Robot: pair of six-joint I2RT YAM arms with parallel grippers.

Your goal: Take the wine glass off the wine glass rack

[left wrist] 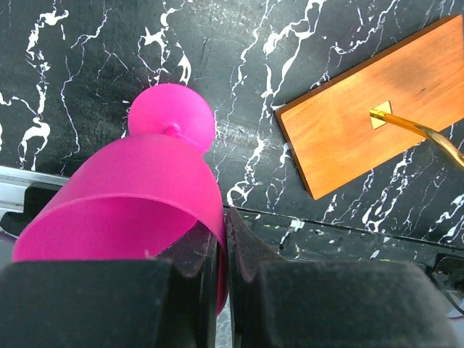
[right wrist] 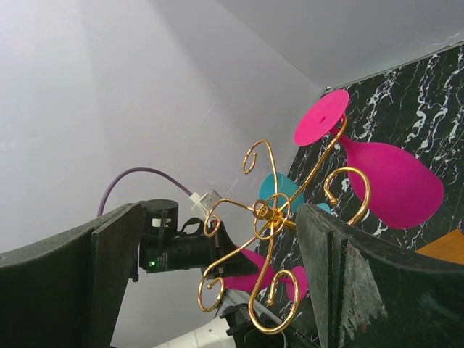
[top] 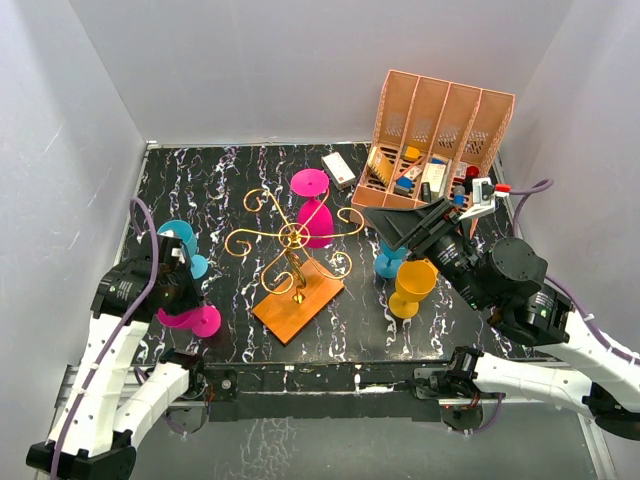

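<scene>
The gold wire wine glass rack (top: pixel 293 237) stands mid-table on its orange base (top: pixel 298 300). One magenta wine glass (top: pixel 312 210) hangs upside down from a back scroll arm; it also shows in the right wrist view (right wrist: pixel 388 177). My left gripper (left wrist: pixel 223 217) is shut on the rim of a second magenta wine glass (left wrist: pixel 145 196), left of the base, with its foot (left wrist: pixel 172 116) down at the table. In the top view that gripper (top: pixel 175 290) is at the near left. My right gripper (top: pixel 395 225) is open and empty, right of the rack, facing it (right wrist: pixel 272 214).
A teal glass (top: pixel 183 240) stands behind my left gripper. A teal glass (top: pixel 390 262) and an orange glass (top: pixel 413 283) stand under my right arm. A salmon-pink slotted organiser (top: pixel 440 125) with small items is at the back right, a white box (top: pixel 338 168) beside it.
</scene>
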